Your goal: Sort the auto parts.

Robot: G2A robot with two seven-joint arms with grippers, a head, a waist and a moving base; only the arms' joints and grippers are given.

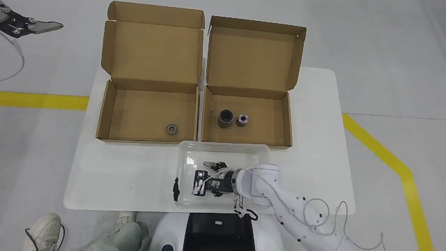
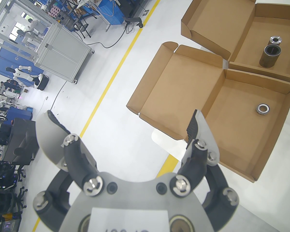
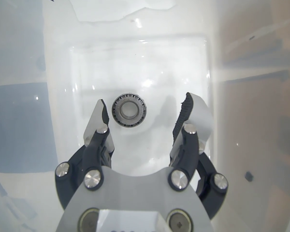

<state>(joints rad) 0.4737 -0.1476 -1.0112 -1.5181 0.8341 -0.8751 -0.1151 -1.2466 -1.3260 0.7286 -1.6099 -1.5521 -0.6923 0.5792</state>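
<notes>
Hovering right gripper point(image 3: 145, 104): down inside the clear bin point(image 1: 188, 150), fingers spread wide and holding nothing.
Loose bearing point(image 3: 129, 113): flat on the bin floor with its hole up, between the right gripper's fingers, just beside one fingertip and well clear of the other.
Bin: on the white table point(image 1: 313, 146), at the edge nearest the robot, just in front of both boxes.
Left box point(image 1: 150, 115): cardboard, lid folded back, with one bearing point(image 1: 172, 129) lying flat near its front wall.
Right box point(image 1: 261, 122): cardboard, lid folded back, touching the left box along one side.
Dark sleeve point(image 1: 226, 118): standing upright in the right box.
Small metal ring point(image 1: 242, 119): just beside the sleeve in the same box.
Left gripper point(image 2: 122, 114): fingers wide apart and holding nothing, held over the floor beside the table, well clear of the left box's lid.
</notes>
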